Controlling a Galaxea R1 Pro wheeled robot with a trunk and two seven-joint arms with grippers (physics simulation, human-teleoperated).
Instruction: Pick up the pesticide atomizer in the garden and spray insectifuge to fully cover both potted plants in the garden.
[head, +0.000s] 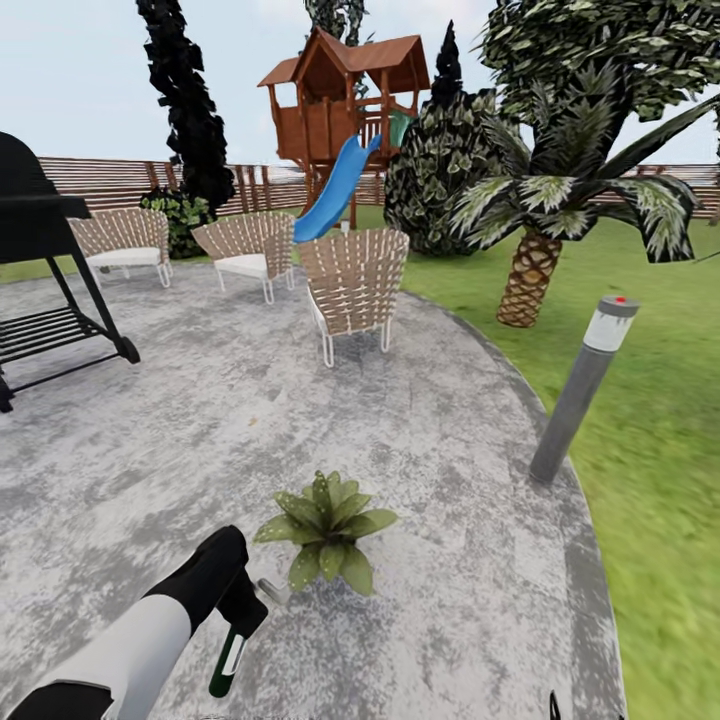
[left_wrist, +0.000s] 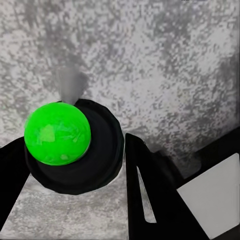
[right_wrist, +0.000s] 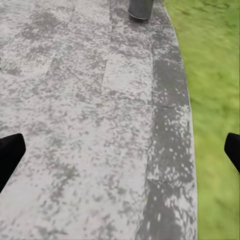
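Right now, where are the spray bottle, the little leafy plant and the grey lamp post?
pesticide atomizer (head: 228, 662), head view, on its white label.
potted plant (head: 327, 533), head view, middle of the rosette.
bollard lamp (head: 577, 397), head view, on its grey shaft.

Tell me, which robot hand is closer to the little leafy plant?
Left. The left gripper, holding the atomizer, sits just beside the potted plant; the right gripper hangs farther off near the grass.
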